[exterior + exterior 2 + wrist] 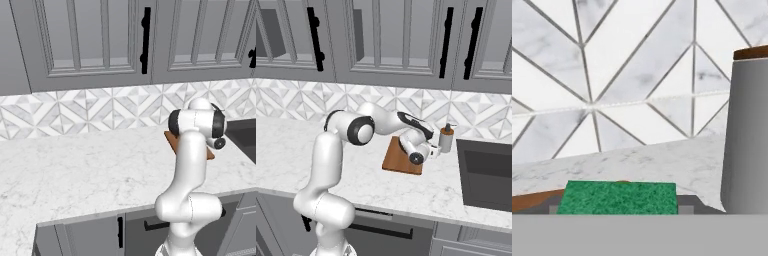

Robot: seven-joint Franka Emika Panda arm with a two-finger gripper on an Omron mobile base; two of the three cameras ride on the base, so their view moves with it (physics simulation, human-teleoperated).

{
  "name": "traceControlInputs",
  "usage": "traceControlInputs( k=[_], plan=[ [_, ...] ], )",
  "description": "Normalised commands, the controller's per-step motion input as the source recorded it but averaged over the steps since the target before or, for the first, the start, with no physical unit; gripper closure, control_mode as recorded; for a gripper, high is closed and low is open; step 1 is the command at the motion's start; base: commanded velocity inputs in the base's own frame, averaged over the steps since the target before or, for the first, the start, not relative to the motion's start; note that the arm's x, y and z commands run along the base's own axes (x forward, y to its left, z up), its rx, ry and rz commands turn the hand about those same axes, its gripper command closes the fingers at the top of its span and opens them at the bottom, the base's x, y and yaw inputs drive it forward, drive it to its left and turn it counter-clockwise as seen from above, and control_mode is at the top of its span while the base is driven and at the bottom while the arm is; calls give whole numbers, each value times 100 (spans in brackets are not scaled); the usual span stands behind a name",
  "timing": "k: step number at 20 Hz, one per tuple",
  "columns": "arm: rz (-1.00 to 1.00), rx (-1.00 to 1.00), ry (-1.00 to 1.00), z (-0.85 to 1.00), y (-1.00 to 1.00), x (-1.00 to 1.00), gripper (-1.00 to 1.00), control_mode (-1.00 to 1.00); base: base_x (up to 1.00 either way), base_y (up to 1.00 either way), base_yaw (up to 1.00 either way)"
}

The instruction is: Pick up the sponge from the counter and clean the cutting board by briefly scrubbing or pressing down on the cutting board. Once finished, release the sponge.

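Hand view puts the sponge [619, 198] clamped in your gripper [619, 209] over the cutting board [401, 159] by the grey dispenser [747, 135], so scrubbing and release remain.

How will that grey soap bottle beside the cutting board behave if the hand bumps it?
The soap bottle stands tall and narrow on the counter, so it would probably tip rather than slide. Its round body would likely roll once down. It stands close to the cutting board, so little clearance seems likely.
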Motion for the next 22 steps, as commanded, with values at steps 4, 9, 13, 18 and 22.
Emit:
traceControlInputs(
  k=[4, 9, 13, 18, 22],
  plan=[
    [0, 0, -4, -46, 38, 48, 100, -100, 0, 0, 0],
    [0, 0, -2, -40, 36, 49, 100, -100, 0, 0, 0],
    [0, 0, 0, -15, 37, -24, 100, -100, 0, 0, 0],
    [0, 0, 0, -30, 55, -72, 100, -100, 0, 0, 0],
    [0, 0, 0, -51, 42, -49, 100, -100, 0, 0, 0]
  ],
)
